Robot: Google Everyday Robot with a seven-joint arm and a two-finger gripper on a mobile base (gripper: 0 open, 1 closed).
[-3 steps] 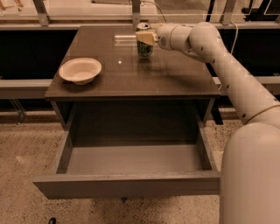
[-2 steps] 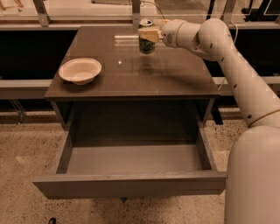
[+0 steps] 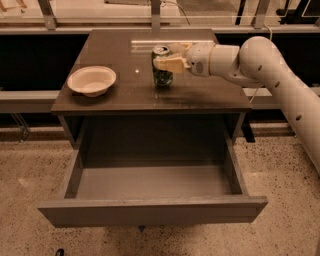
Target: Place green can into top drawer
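Observation:
The green can (image 3: 162, 76), dark green with a silver top, stands upright over the middle of the dark tabletop (image 3: 120, 55). My gripper (image 3: 164, 59) reaches in from the right on the white arm (image 3: 260, 60) and is shut on the can, with cream fingers (image 3: 172, 64) on its upper half. I cannot tell whether the can's base touches the table. The top drawer (image 3: 150, 212) is pulled wide open below the table's front edge. Its grey floor (image 3: 155, 182) is bare. The can is behind and above the drawer.
A shallow cream bowl (image 3: 91, 80) sits on the left part of the tabletop. A rail with metal posts (image 3: 155, 12) runs behind the table. The arm's thick white link (image 3: 300, 115) hangs over the right side, beside the drawer's right wall.
The gripper has brought the can from the back of the table forward toward the front edge, still holding it. The bowl and drawer have not moved.

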